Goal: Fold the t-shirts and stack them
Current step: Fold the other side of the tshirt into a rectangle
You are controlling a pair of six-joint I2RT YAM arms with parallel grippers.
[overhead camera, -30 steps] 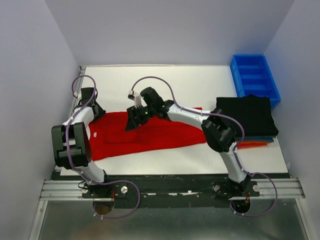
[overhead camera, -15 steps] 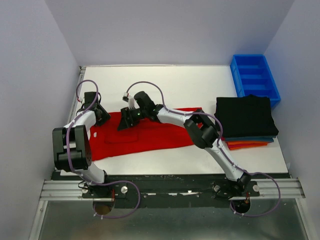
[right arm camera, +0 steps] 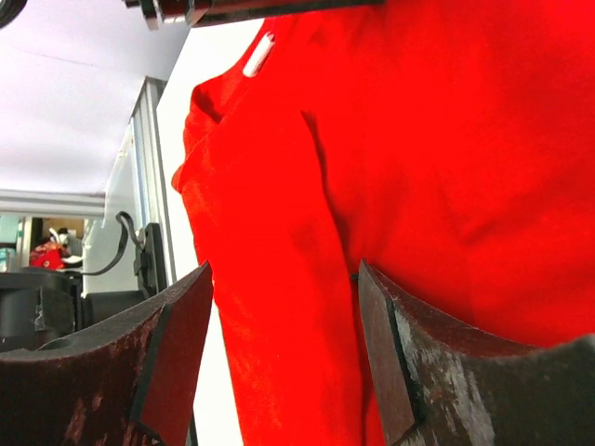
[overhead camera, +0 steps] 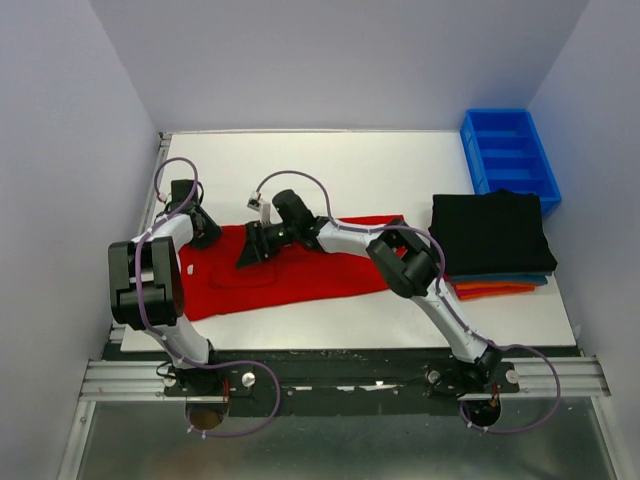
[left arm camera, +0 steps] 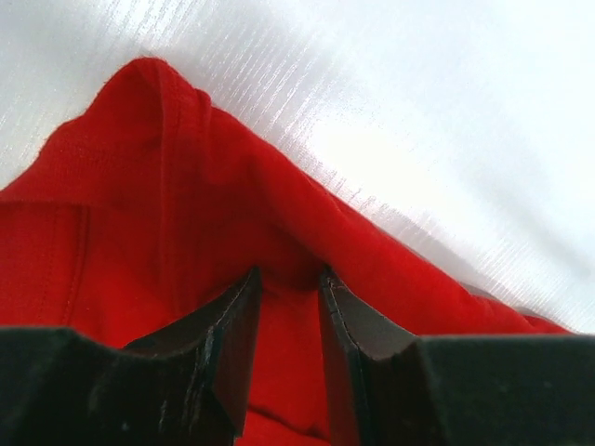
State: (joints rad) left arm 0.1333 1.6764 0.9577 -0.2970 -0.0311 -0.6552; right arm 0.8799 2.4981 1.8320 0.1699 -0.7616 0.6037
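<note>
**Clerk:** Item one, the loose garment?

**Arm:** Red t-shirt (overhead camera: 300,268). Soft knit cloth in plain bright red. It lies spread but rumpled on the left half of the white table (overhead camera: 380,170), with its long side running left to right. A stitched hem shows at its far-left corner, where the cloth rises into a peaked ridge.

**Clerk:** Item two, your left gripper?

**Arm:** My left gripper (left arm camera: 290,279) is at that far-left corner of the shirt. The jaws are drawn close together, but still part open over the red cloth, not yet pinching it. The fingers (left arm camera: 232,334) are flat, dark and scuffed.

**Clerk:** Item three, the right one?

**Arm:** My right gripper (right arm camera: 284,279) reaches across to the left and sits low over the far part of the shirt, near the left gripper. Its jaws stand wide apart. A soft lengthwise ridge of red cloth runs through the gap, not clamped. The pads are dark and worn, with reddish scuffing.

**Clerk:** Item four, the stack?

**Arm:** It sits at the right side of the table, well apart from the red shirt. It holds three flat folded rectangles. The black t-shirt (overhead camera: 490,230) is on top, the blue t-shirt (overhead camera: 510,279) shows as a thin edge beneath it, and the orange t-shirt (overhead camera: 495,291) is at the bottom, poking out on the near side.

**Clerk:** Anything else?

**Arm:** A blue plastic bin (overhead camera: 510,150), rigid and divided into compartments, stands at the far right, just beyond the stack.
</note>
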